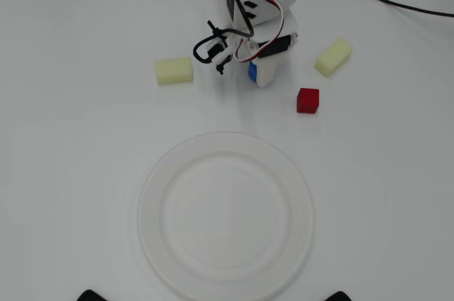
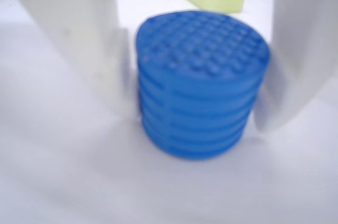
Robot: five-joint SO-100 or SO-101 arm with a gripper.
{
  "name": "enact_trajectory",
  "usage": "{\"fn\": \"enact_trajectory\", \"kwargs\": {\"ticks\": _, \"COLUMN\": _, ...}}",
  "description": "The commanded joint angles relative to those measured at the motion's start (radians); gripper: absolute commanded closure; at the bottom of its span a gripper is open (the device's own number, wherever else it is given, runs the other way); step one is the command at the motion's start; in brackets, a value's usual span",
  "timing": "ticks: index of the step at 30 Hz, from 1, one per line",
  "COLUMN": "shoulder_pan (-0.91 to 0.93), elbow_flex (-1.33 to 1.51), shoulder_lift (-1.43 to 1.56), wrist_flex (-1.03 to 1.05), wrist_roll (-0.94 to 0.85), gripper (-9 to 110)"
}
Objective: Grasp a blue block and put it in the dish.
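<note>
Blue block (image 2: 202, 84) is sitting on the desk (image 1: 85, 145) between my fingers (image 2: 79, 28), apart, bracketing it; I'm judging squeeze evenly, then lift toward the dish (image 1: 225, 283).

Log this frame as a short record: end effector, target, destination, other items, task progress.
end effector: end effector straddles the blue block, fingers on both sides; contact unclear from blur
target: blue block upright on the table, mostly hidden under the arm in the overhead view
destination: dish holds nothing
other items: red cube, two pale yellow blocks
task progress: block not yet lifted
</note>
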Motion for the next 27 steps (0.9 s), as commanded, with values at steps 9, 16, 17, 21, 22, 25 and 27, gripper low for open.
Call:
{"fn": "enact_trajectory", "kwargs": {"ticks": 9, "shoulder_pan": 0.222, "elbow_flex": -0.043, "shoulder_lift": 0.407, "wrist_flex": -0.017, "wrist_roll": -0.161, "gripper": 101}}
{"fn": "enact_trajectory", "kwargs": {"ticks": 16, "shoulder_pan": 0.368, "elbow_flex": -0.032, "shoulder_lift": 0.402, "wrist_flex": -0.367, "wrist_roll": -0.327, "gripper": 101}}
{"fn": "enact_trajectory", "kwargs": {"ticks": 17, "shoulder_pan": 0.374, "elbow_flex": -0.040, "shoulder_lift": 0.368, "wrist_flex": -0.413, "wrist_roll": -0.336, "gripper": 101}}
{"fn": "enact_trajectory", "kwargs": {"ticks": 21, "shoulder_pan": 0.382, "elbow_flex": -0.192, "shoulder_lift": 0.149, "wrist_flex": -0.439, "wrist_roll": -0.302, "gripper": 101}}
{"fn": "enact_trajectory", "kwargs": {"ticks": 22, "shoulder_pan": 0.382, "elbow_flex": -0.236, "shoulder_lift": 0.089, "wrist_flex": -0.439, "wrist_roll": -0.284, "gripper": 101}}
{"fn": "enact_trajectory", "kwargs": {"ticks": 25, "shoulder_pan": 0.373, "elbow_flex": -0.359, "shoulder_lift": -0.077, "wrist_flex": -0.439, "wrist_roll": -0.244, "gripper": 101}}
{"fn": "enact_trajectory", "kwargs": {"ticks": 27, "shoulder_pan": 0.360, "elbow_flex": -0.420, "shoulder_lift": -0.172, "wrist_flex": -0.439, "wrist_roll": -0.233, "gripper": 101}}
